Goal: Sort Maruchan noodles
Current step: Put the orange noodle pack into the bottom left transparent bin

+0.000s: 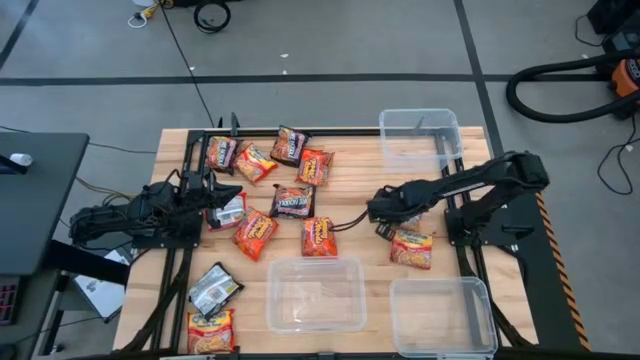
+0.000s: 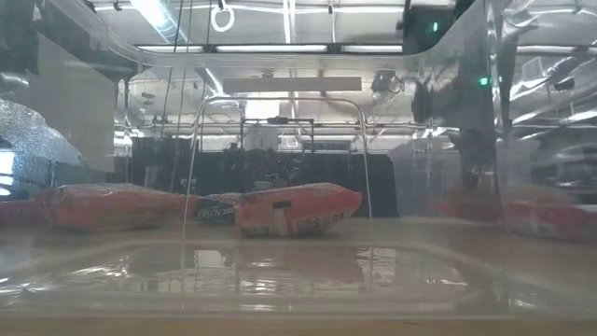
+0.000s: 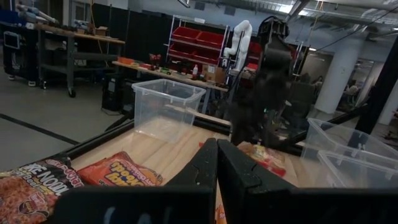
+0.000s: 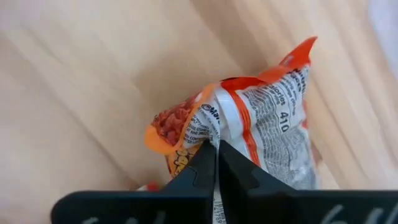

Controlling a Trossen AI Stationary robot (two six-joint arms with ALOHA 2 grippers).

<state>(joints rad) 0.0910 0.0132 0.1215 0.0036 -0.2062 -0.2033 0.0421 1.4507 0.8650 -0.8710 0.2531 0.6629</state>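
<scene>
Right pincer (image 4: 216,155) pinching orange noodle pkt (image 4: 261,118) edge above table (image 4: 81,81); left pincer (image 3: 216,163) pressed together.

Left gripper (image 1: 232,193) raised over table's left side, jaws closed. Right gripper (image 1: 378,211) mid-table, jaws pinched together.

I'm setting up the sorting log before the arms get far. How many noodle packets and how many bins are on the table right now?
Maruchan noodle packets: 12
Clear plastic bins: 3
Total: 15
</scene>
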